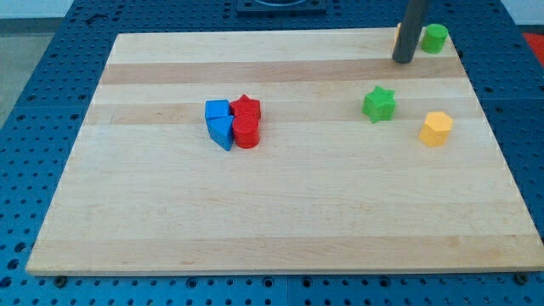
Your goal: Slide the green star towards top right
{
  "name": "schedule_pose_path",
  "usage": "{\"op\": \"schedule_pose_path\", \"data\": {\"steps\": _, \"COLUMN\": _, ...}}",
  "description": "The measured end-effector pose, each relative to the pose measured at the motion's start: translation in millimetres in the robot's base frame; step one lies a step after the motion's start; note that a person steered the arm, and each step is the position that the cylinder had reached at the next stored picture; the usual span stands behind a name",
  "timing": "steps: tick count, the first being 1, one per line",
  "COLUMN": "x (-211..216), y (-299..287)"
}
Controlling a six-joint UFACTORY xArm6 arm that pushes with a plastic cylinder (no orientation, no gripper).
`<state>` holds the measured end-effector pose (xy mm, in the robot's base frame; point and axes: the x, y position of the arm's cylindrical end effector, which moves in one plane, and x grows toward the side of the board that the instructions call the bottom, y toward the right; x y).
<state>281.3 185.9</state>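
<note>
The green star (pixel 379 104) lies on the wooden board (pixel 280 212) at the view's right, above the middle. My tip (pixel 403 60) stands near the view's top right, above and a little right of the star, apart from it. A green round block (pixel 435 37) sits just right of the rod at the top right corner. A sliver of an orange block (pixel 397 34) shows behind the rod on its left side; its shape is hidden.
A yellow hexagon-like block (pixel 436 128) lies right of and below the star. A tight cluster sits left of centre: a blue cube (pixel 218 110), a blue wedge (pixel 222 133), a red star (pixel 246 107) and a red cylinder (pixel 246 133).
</note>
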Motion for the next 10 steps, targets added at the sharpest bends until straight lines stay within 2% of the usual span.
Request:
{"op": "schedule_pose_path", "data": {"steps": 2, "x": 9, "y": -109}}
{"op": "schedule_pose_path", "data": {"steps": 3, "x": 50, "y": -122}}
{"op": "schedule_pose_path", "data": {"steps": 6, "x": 117, "y": -99}}
{"op": "schedule_pose_path", "data": {"steps": 7, "x": 121, "y": -71}}
{"op": "schedule_pose_path", "data": {"steps": 10, "x": 79, "y": 9}}
